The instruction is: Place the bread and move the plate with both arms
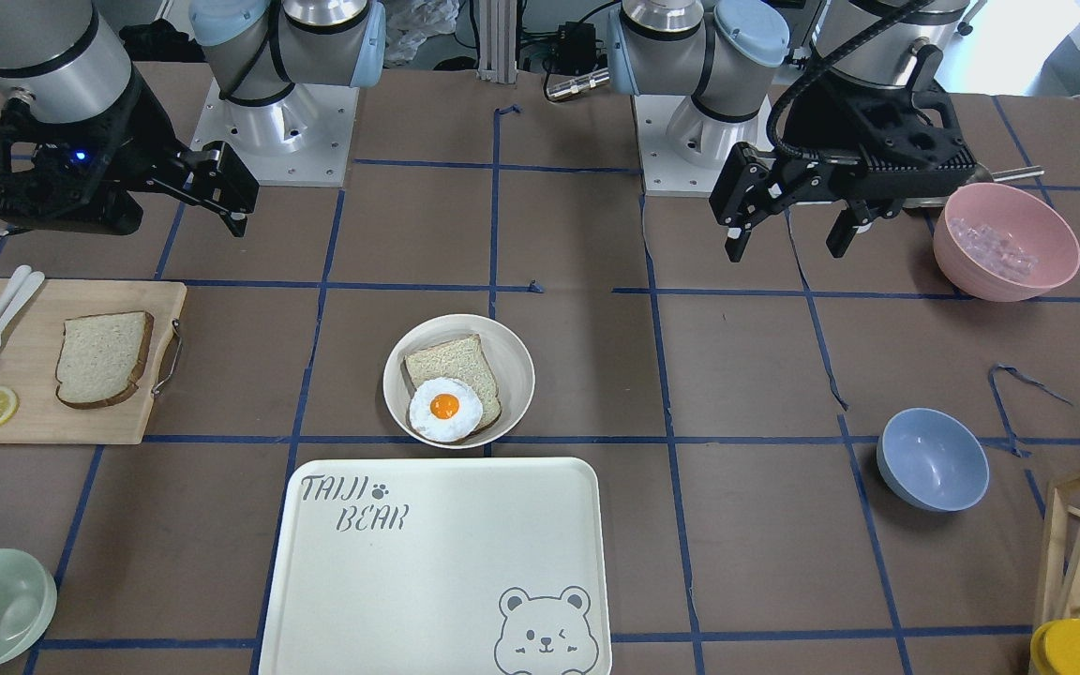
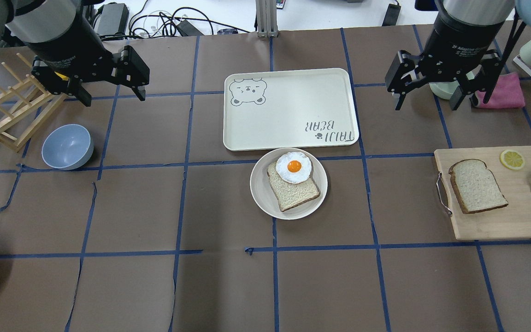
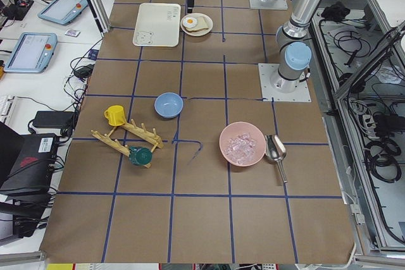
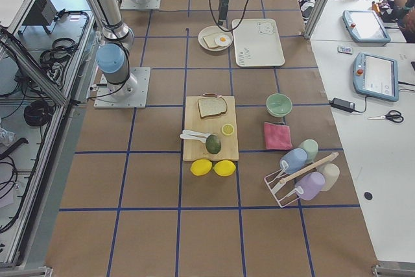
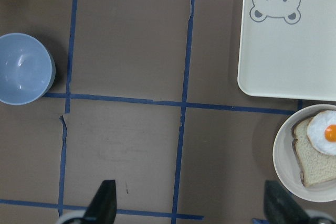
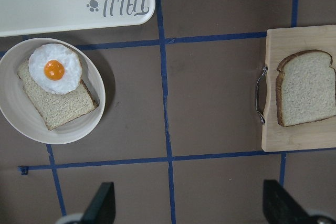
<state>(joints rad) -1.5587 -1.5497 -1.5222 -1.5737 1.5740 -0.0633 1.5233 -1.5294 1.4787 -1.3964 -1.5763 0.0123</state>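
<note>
Overhead exterior shows one brown-papered desk and two hovering grippers, left gripper and right gripper, fingers apart. One rectangular cream tray, one wooden board, and one round glossy plate just beside the tray. Two speckled slices: the bread lies on the board, a second slice sits in the plate under one fried egg. Exterior right alone shows two lemons.
</note>
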